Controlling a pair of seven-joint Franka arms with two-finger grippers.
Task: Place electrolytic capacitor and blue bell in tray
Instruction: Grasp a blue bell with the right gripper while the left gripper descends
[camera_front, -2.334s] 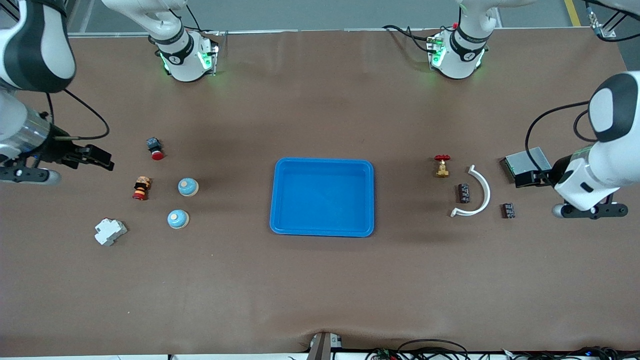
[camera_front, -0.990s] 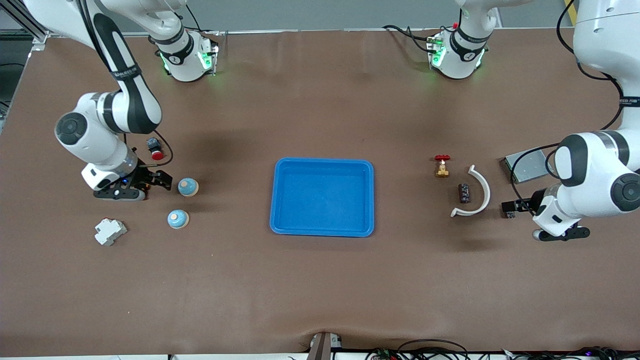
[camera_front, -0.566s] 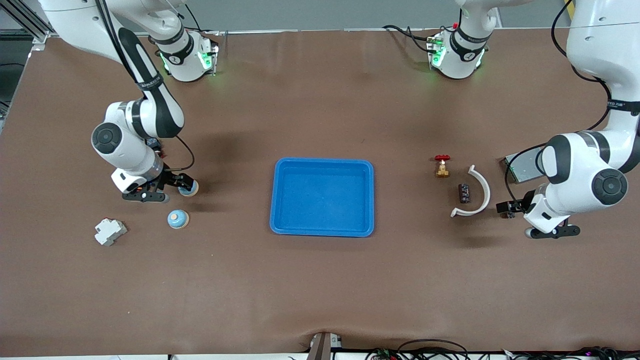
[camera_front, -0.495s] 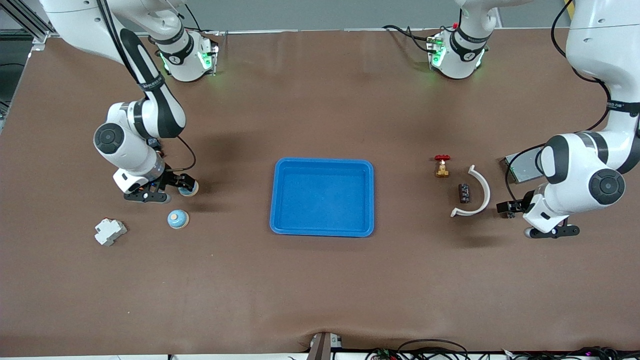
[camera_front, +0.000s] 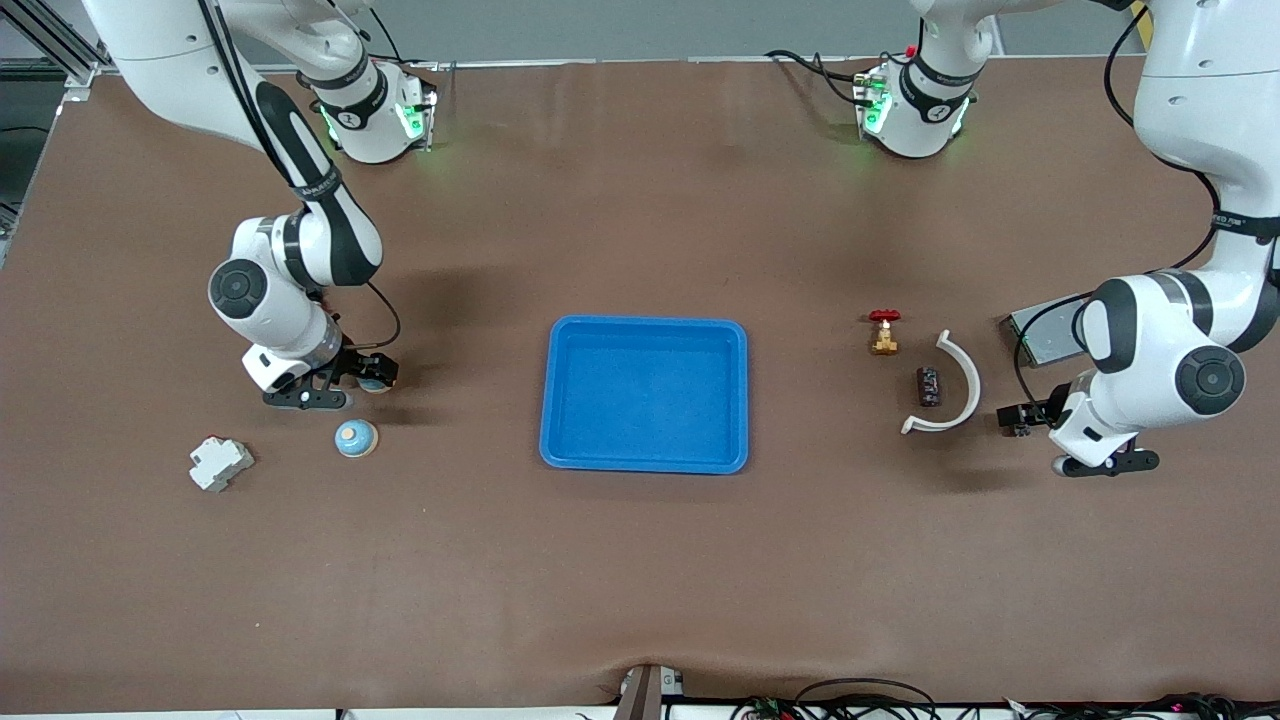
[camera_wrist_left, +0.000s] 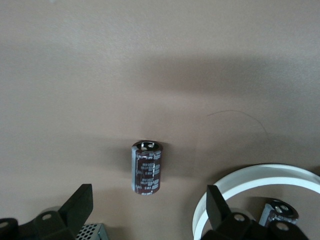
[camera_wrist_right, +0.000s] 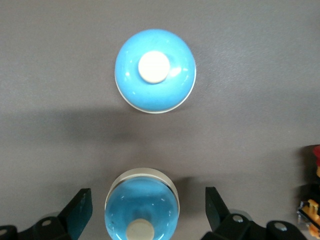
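Right gripper (camera_wrist_right: 145, 220): fingers spread wide, nothing gripped, over one blue bell (camera_wrist_right: 141, 209); from the front that bell (camera_front: 374, 383) is mostly covered by the hand.
Second bell (camera_front: 355, 438): in plain sight, nearer the front camera, toward the right arm's end.
Left gripper (camera_wrist_left: 147, 222): wide open and empty, over an electrolytic capacitor (camera_wrist_left: 146, 167) lying on the table; hardly seen from the front.
Second capacitor (camera_front: 928, 386) (camera_front: 956, 385): inside the white curved piece; in the left wrist view only its end shows.
Tray (camera_front: 645, 464): mid-table, nothing in it.
Grey metal plate (camera_front: 1043, 335): partly covered by the left arm.
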